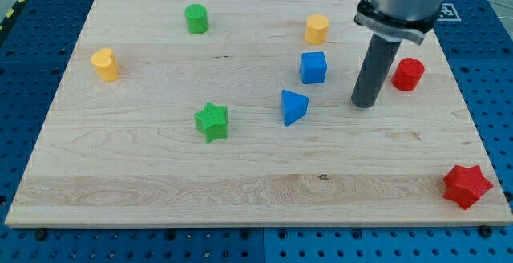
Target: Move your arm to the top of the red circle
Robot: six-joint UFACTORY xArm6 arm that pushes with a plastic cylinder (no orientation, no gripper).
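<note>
The red circle [408, 74] stands on the wooden board [160, 175] near the view's right edge. My tip [365, 103] rests on the board to the left of the red circle and a little lower in the view, with a small gap between them. The dark rod rises from the tip toward the arm's grey body at the view's top right. The blue cube [313, 67] lies to the left of the tip.
A blue triangle [293, 107] lies left of the tip. A yellow hexagon [317, 29], a green circle [196, 18], a yellow heart [105, 64], a green star [212, 121] and a red star [466, 186] are spread over the board.
</note>
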